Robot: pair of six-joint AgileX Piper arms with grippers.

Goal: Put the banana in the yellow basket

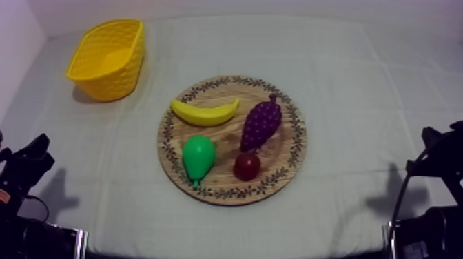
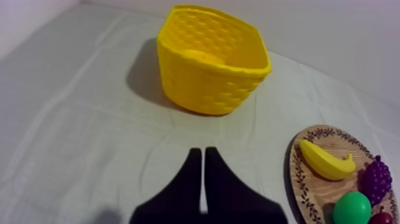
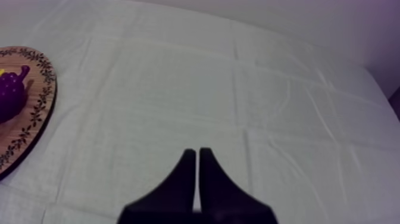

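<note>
At rest: left pincer (image 2: pixel 203 150) clenched on nothing, a narrow wedge over bare cloth (image 2: pixel 89 137), facing the yellow basket (image 2: pixel 208 89). The right pincer (image 3: pixel 197 151) likewise clenched, apart from the wooden board (image 1: pixel 297 141). On the board: banana (image 1: pixel 204 112), grapes (image 1: pixel 260 124) just beside it, pear (image 1: pixel 198 157), small red fruit (image 1: pixel 247 166). Basket well apart, at the surface's far left.

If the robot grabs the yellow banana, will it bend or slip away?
It probably won't bend: the curved yellow toy banana looks like smooth moulded plastic, so it is likely stiff and light. That smooth skin may slip in a loose grip. It lies flat on the round wooden board, and its curve could let it spin if nudged.
</note>
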